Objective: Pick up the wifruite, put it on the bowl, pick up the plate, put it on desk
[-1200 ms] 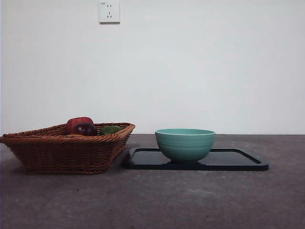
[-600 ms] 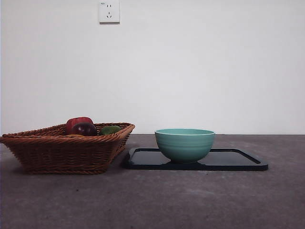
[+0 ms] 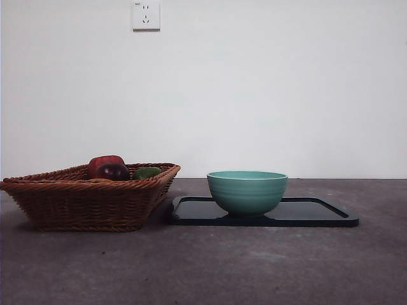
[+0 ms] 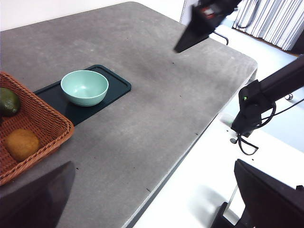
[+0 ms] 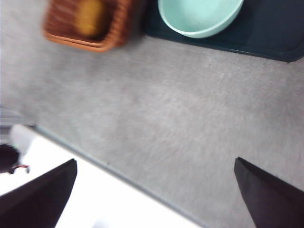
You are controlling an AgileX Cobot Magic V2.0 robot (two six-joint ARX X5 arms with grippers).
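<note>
A brown wicker basket (image 3: pixel 89 197) stands on the dark grey bench (image 3: pixel 210 267), just beside a flat black tray (image 3: pixel 318 215). In the front view the basket shows a red fruit (image 3: pixel 105 162) at the back, a dark red-purple fruit (image 3: pixel 113 171) in front of it and a green fruit (image 3: pixel 147 172) near the corner closest to the tray. From the left wrist view only the near corner of the basket (image 4: pixel 28 137) shows, and in it lies the wifruit (image 4: pixel 22 144), with the green fruit (image 4: pixel 8 101) further along. The wifruit is small, rounded and orange-brown with a dull, faintly rough skin; in the right wrist view it is only a blurred yellowish-brown patch (image 5: pixel 91 16) inside the basket (image 5: pixel 114 33). The teal bowl (image 3: pixel 247 192) sits on the tray toward the end next to the basket, upright on a small foot, with faint rings around its wall. Its pale inside holds nothing, as both wrist views show (image 4: pixel 84 87) (image 5: pixel 199 16). The rest of the tray (image 4: pixel 116 85) (image 5: pixel 275 33) is bare and glossy. The left pincer (image 4: pixel 156 209) hangs high over the bench edge, jaws spread wide and gripping nothing. The right pincer (image 5: pixel 156 199) is likewise high above the bench's near edge, jaws wide apart with nothing between them; in the left wrist view it appears as a dark tip (image 4: pixel 204 21) over the far side of the bench. A white wall socket (image 3: pixel 145 15) is fixed to the wall behind.
</note>
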